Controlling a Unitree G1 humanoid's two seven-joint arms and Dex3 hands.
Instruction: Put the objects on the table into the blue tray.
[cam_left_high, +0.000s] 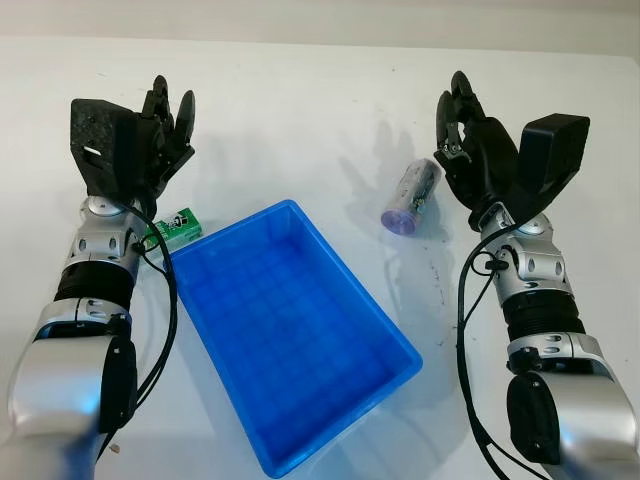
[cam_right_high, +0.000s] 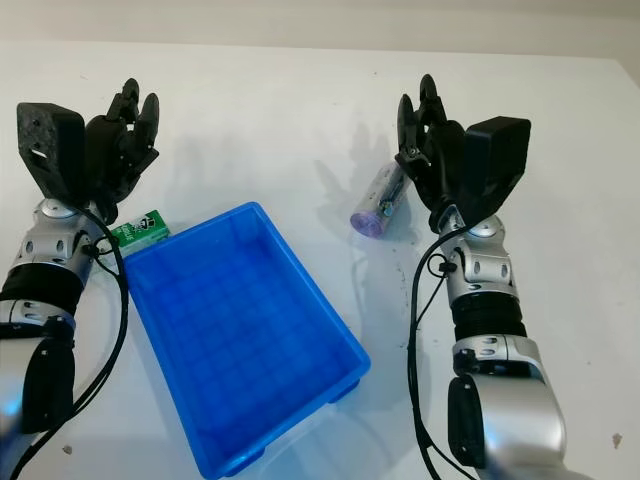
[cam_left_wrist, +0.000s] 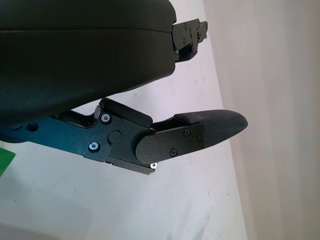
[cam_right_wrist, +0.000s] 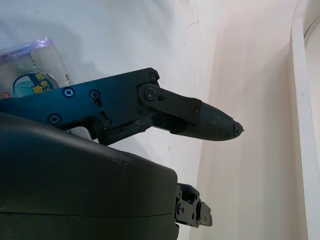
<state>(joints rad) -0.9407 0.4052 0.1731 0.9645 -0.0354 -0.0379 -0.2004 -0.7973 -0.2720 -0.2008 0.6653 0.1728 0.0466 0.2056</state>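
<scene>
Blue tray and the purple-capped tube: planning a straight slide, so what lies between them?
Only bare white table separates the blue tray from the purple-capped tube, as the left eye view shows.

Bright, even light falls from above onto the white matte table top (cam_left_high: 300, 110), which is near washed out toward its far edge. Shadows are soft and pale: 1 lies just left of the clear plastic cylinder with a purple end (cam_left_high: 412, 196), others beside the 2 black hands. The glossy blue rectangular plastic tray (cam_left_high: 290, 330) carries mild sheen on its floor and rim. In the wrist views the near black shells are blurred, the table behind them slightly hazy.
</scene>
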